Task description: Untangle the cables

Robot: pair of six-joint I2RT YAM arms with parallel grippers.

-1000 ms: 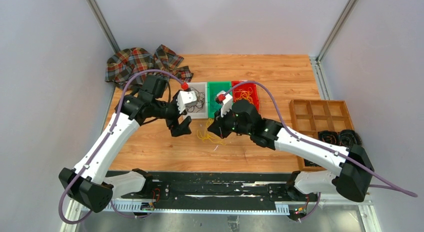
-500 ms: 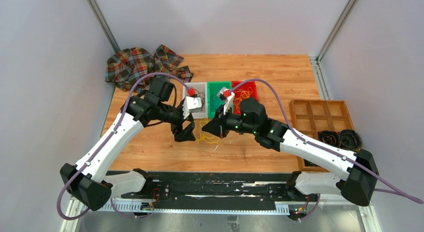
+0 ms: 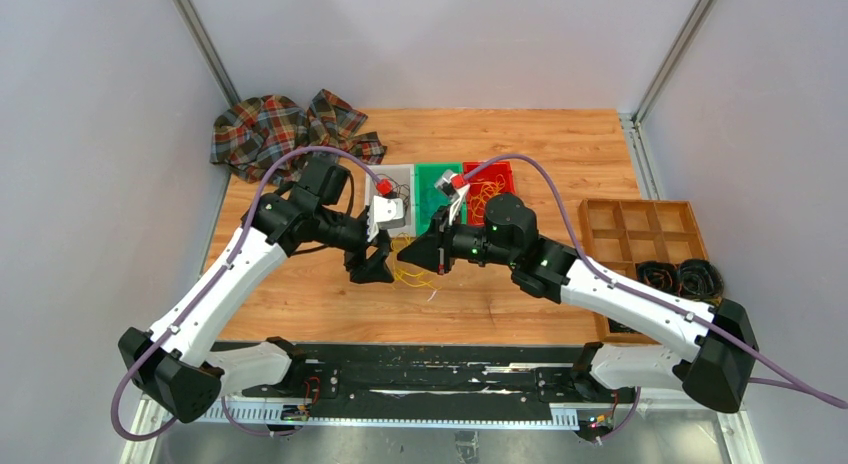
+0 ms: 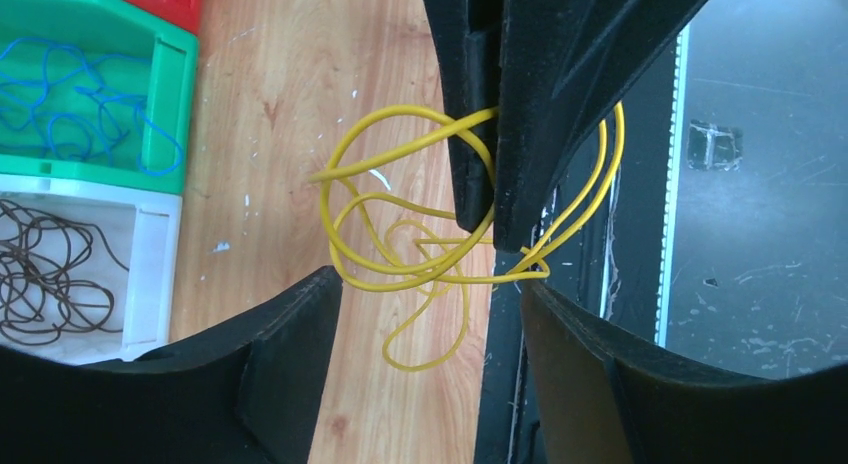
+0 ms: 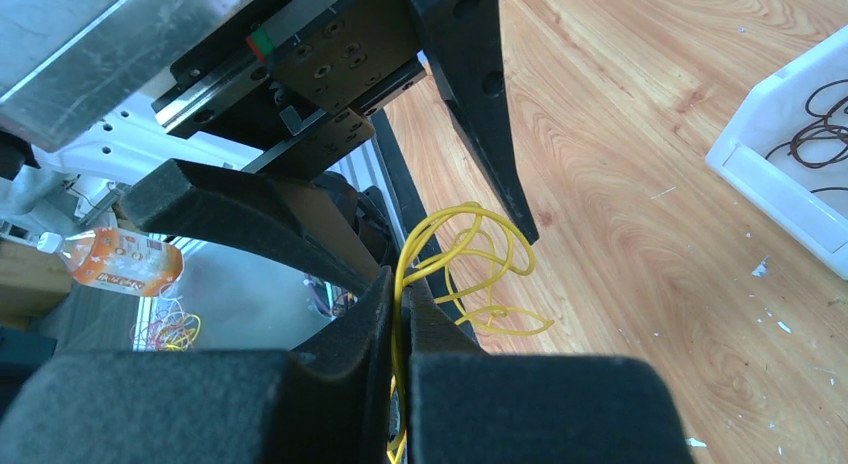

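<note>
- Right gripper is pinching the yellow cables, jaws pressed together, with one strand running up between the pads in its own wrist view.
- Left gripper is holding its jaws apart, one finger on either side of the yellow loops. Neither pad is touching them as far as shows.
- Both grippers are meeting nearly tip to tip over bare wood just in front of the bins, mid-table.
- Yellow loops are spilling out below the right fingertips. Cannot tell whether the lowest loop is resting on the wood.
- Bins are sitting in a row behind:
  - white bin with dark cables
  - green bin with blue cables
  - red bin with more yellow strands
- Open wood is lying to the left of the left gripper and behind the bins.
- Near edge is running close beside the bundle, with a black rail lying along it.
- Wooden divided tray is crowding the right edge, black coils at its near end.
- Plaid cloth is bunching at the far left corner, well apart from the grippers.
</note>
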